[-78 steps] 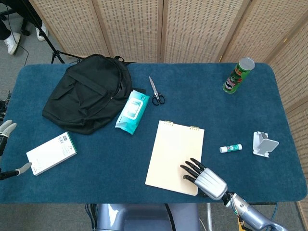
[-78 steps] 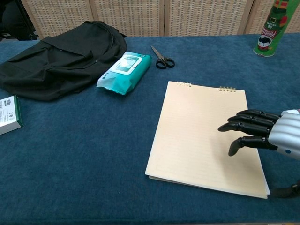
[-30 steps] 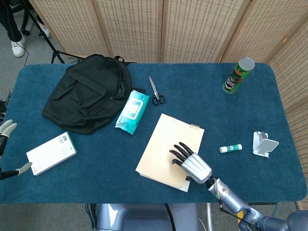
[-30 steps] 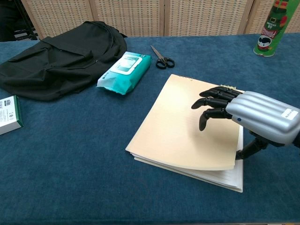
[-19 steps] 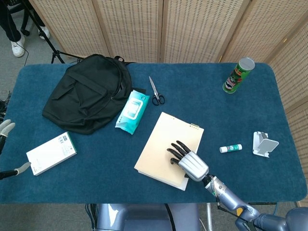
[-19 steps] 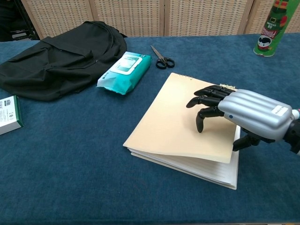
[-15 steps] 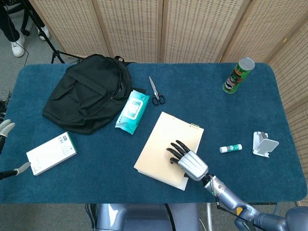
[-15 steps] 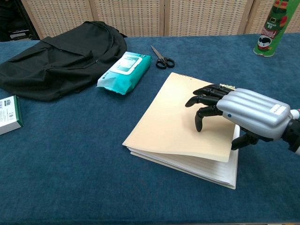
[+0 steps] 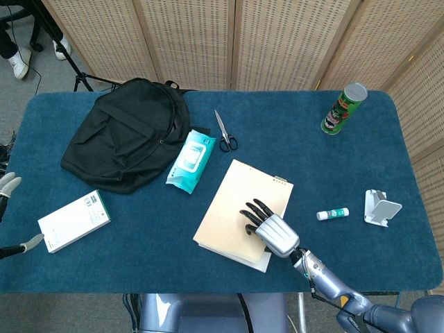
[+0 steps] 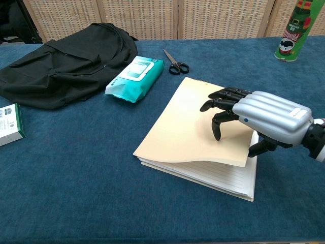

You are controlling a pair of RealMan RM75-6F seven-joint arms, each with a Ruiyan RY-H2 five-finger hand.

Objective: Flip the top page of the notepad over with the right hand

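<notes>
Top page lifted off notepad, near edge bowed, not flipped. Right hand pinches it: fingers above, thumb beneath.

Little here reads clearly.

On the green can at the far right of my table, I make out the red band with white lettering that looks like "Pringles", cut off by the frame edge in my chest view. The teal wipes pack carries a white label, and the white-and-green box at my left has small print, but both are too fine for me to read. A small label on the back of my right hand is also too small to read.
</notes>
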